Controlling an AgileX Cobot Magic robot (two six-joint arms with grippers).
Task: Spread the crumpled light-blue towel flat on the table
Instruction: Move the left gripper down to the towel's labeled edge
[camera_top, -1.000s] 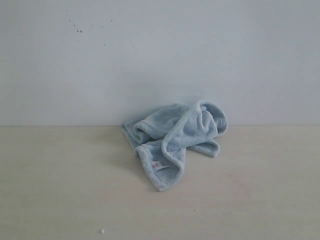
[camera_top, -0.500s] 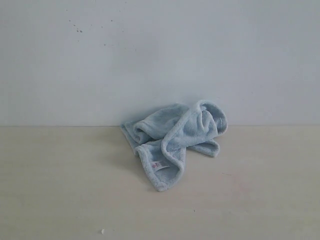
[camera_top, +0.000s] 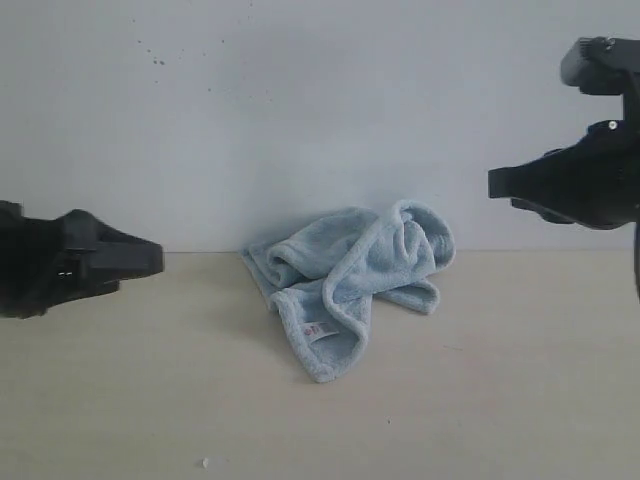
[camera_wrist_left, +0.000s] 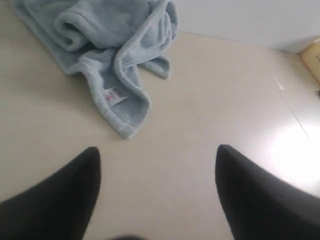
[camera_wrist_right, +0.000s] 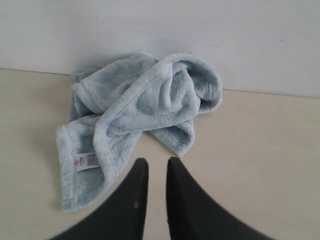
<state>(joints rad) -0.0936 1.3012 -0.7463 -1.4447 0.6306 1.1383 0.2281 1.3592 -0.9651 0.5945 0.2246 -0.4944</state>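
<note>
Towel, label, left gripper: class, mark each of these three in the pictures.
towel (camera_top: 385, 255): exterior view, raised fold near its middle.
label (camera_wrist_left: 116, 95): left wrist view, centre of the white tag.
left gripper (camera_wrist_left: 157, 149): left wrist view, midway between its open fingertips.

1 towel (camera_top: 350, 270), 1 label (camera_top: 318, 330), 1 tbl (camera_top: 520, 400), 2 arms (camera_top: 70, 262) (camera_top: 575, 185).

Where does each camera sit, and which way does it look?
Exterior view: off the arms, facing the wall across the table; left gripper and right gripper show at the sides.
Left wrist view: on the left arm, looking down at the towel; wide-open fingers show.
Right wrist view: on the right arm, facing towel and wall; fingers nearly together.
All three share the towel's label.
</note>
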